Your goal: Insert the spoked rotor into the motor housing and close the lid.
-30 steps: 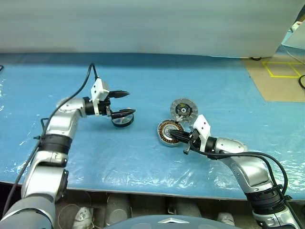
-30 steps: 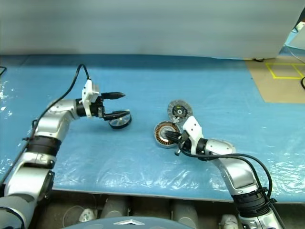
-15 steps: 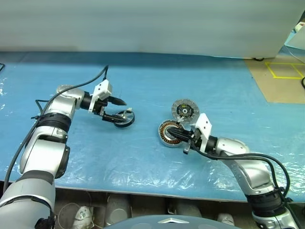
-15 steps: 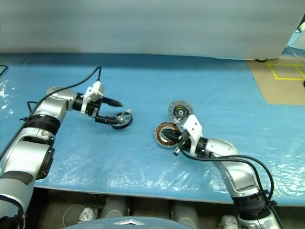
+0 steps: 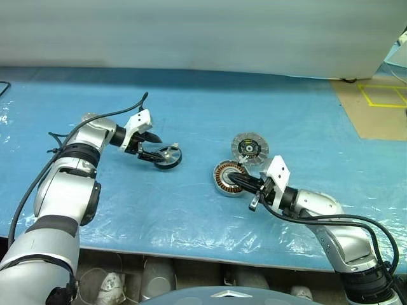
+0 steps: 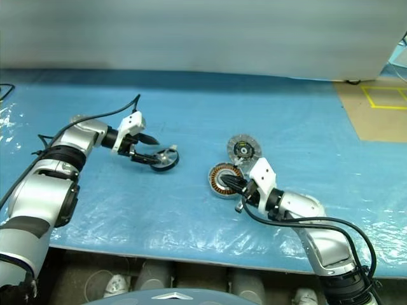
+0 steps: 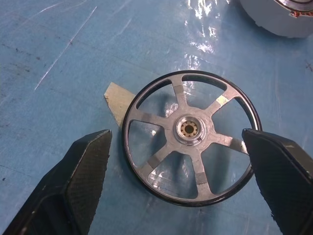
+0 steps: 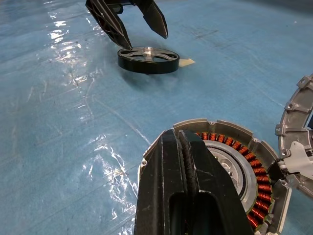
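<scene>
- While the blue-sheeted table (image 5: 299,114) carries all three parts, none has yet been joined, so the job reads as being at its first step: picking up the rotor.
- Taking the motor housing (image 5: 230,178) as landmark: it lies flat with its copper windings facing up, and the lid (image 5: 249,149) lies just beside it on the far side, ribbed face and dark centre upward, the two rims touching or nearly so.
- On the housing's near side the right gripper (image 8: 188,166) has its two black fingers pressed together with nothing between them; its tips reach in over the housing's windings toward the silver centre, held some way above it.
- Well apart from the housing, toward the robot's left, the left gripper (image 7: 178,169) stands spread wide and holds nothing, one finger on either side of the rotor.
- Smallest, the spoked rotor (image 7: 188,152) lies flat on the sheet well to the left of the housing, beside a small scrap of tape (image 7: 119,95).
- Judged next: the fingers need to close squarely across the rim, then lift and carry the rotor over to the housing's silver centre, kept level so the hub seats.
</scene>
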